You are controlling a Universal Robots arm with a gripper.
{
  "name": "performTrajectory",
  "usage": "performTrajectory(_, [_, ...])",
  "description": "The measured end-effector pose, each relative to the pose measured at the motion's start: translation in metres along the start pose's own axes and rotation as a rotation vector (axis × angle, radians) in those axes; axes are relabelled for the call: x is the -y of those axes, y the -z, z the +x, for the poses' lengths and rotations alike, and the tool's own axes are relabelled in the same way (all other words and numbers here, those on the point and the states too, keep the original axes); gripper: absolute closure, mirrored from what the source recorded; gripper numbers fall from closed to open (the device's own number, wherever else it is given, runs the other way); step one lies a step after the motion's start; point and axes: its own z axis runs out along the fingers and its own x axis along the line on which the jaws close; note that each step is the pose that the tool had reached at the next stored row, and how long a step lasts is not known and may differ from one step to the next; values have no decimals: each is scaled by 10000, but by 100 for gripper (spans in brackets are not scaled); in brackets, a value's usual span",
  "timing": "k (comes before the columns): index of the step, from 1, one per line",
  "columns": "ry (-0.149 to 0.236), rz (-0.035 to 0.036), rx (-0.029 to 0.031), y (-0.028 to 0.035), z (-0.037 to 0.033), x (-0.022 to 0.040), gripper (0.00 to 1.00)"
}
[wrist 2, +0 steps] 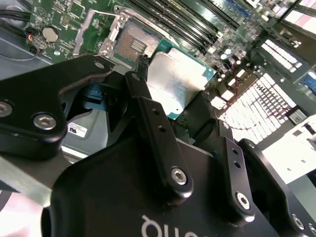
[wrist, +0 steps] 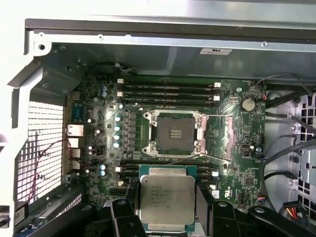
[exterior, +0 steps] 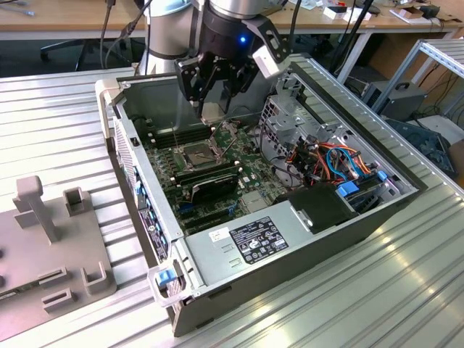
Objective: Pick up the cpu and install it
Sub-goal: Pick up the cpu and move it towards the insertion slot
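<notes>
The cpu (wrist: pixel 167 200), a flat square chip with a dull silver top and green rim, sits between my gripper's (wrist: pixel 168 208) black fingers (wrist: pixel 121 213), which are shut on its two opposite edges. In the second wrist view the cpu (wrist 2: pixel 175 81) hangs level over the motherboard, just beside the dark socket (wrist 2: pixel 132 44). The socket (wrist: pixel 175 134) has its metal frame swung open and is bare inside. In the exterior view my gripper (exterior: pixel 214 101) hovers inside the open computer case, above and slightly behind the socket (exterior: pixel 197 152).
Black memory sticks (exterior: pixel 206 177) stand close in front of the socket. The case walls (exterior: pixel 127 138) rise on each side, with a power supply (exterior: pixel 254 239) at the front and coloured cables (exterior: pixel 341 163) to the exterior view's right. A grey fixture (exterior: pixel 51 239) lies outside the case.
</notes>
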Motion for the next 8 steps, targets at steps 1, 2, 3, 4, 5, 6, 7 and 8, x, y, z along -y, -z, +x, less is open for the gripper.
performTrajectory(1, [0,0,0,-13,-16,-4,45])
performTrajectory(2, [1,-1,1,-31,-27,-8,45])
performTrajectory(3, [0,1,0,-63,-39,-24,45])
performTrajectory(4, [-1,1,-1,-100,-52,-46,45])
performTrajectory(5, [-1,0,-1,-121,-58,-60,45])
performTrajectory(6, [-2,-1,-2,-141,-62,-72,45])
performTrajectory(7, [-1,1,-5,-167,-66,-86,45])
performTrajectory(8, [-1,1,-5,-178,-68,-94,45])
